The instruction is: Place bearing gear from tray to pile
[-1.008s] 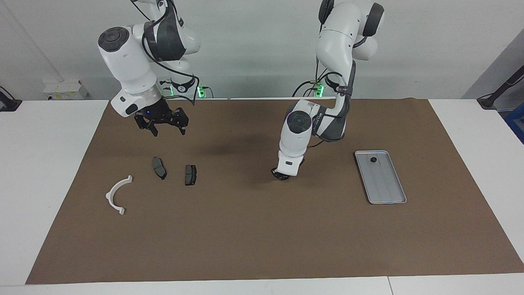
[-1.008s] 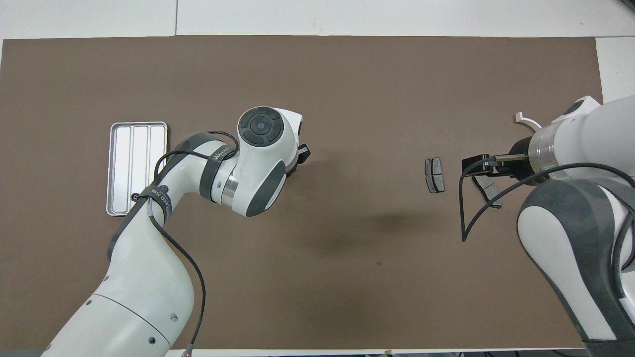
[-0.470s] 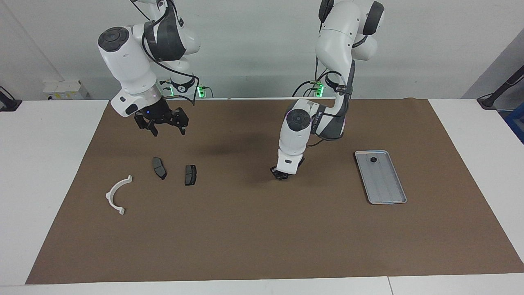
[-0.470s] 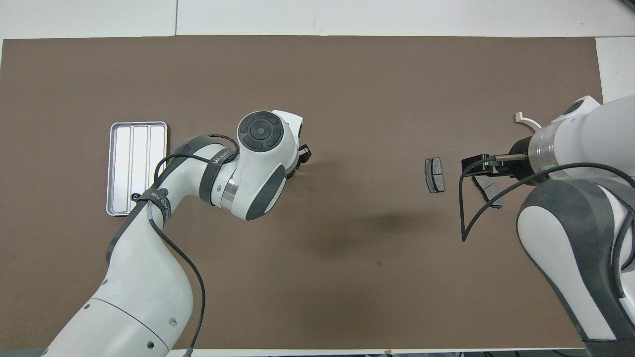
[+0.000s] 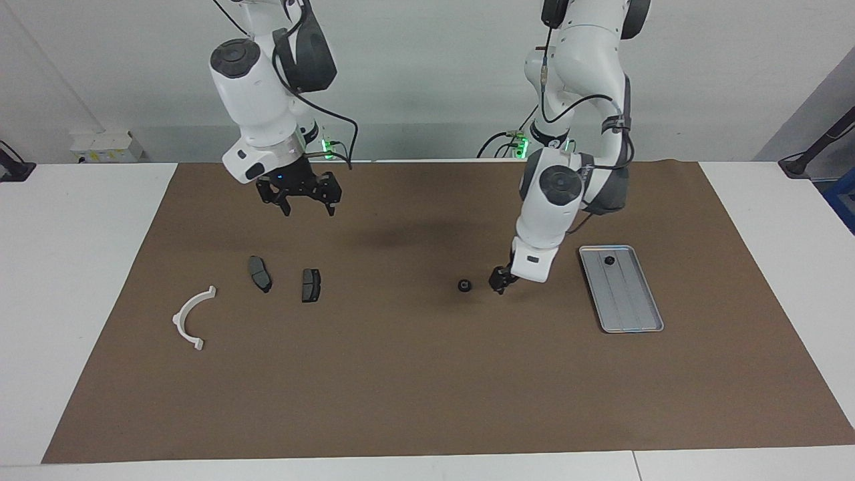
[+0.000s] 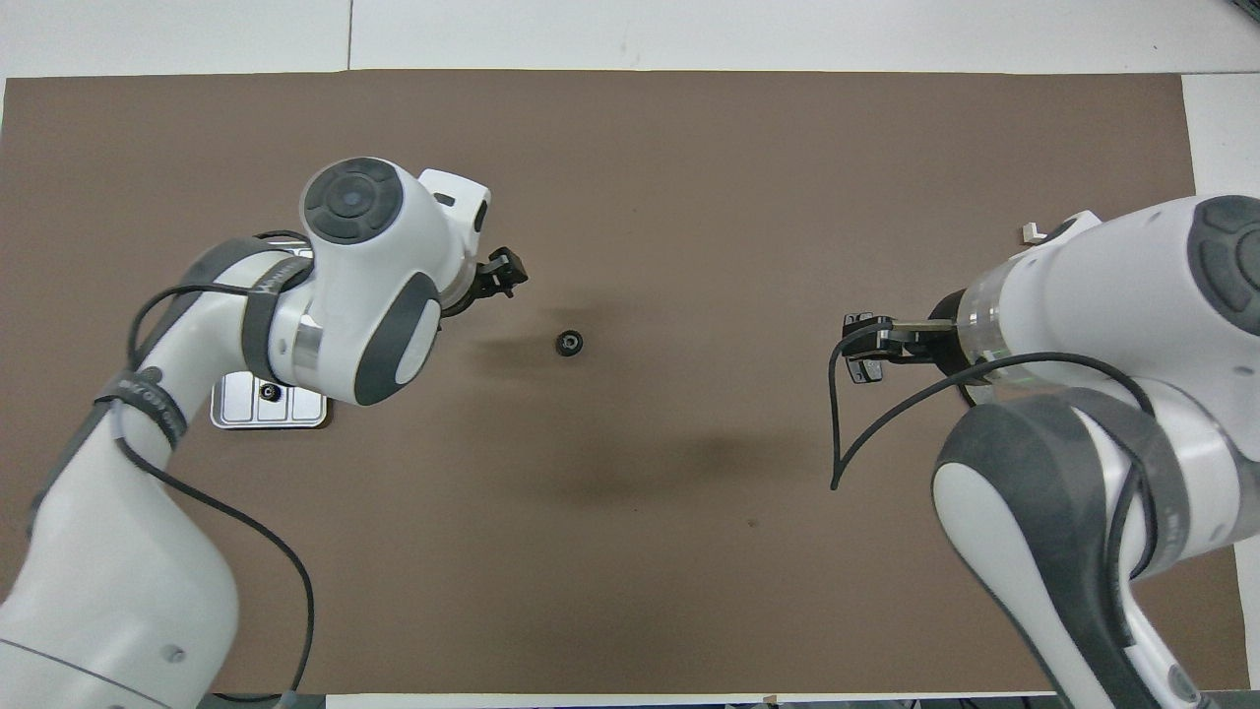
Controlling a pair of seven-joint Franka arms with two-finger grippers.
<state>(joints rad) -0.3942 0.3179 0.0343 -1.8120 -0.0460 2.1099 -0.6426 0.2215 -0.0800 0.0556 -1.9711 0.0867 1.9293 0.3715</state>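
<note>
A small black bearing gear lies on the brown mat near its middle, between the tray and the pile; it also shows in the overhead view. My left gripper hangs low beside it, toward the tray, open and empty. The silver tray holds another small black gear at its end nearer the robots. The pile is two dark brake pads and a white semicircular bracket. My right gripper is open, raised over the mat close to the pads.
In the overhead view my left arm covers most of the tray, and my right arm covers most of the pile; only a tip of the bracket shows. White table borders the mat.
My left gripper has let go of the gear on the mat and moved off toward the tray. My right gripper has shifted toward the middle of the table.
</note>
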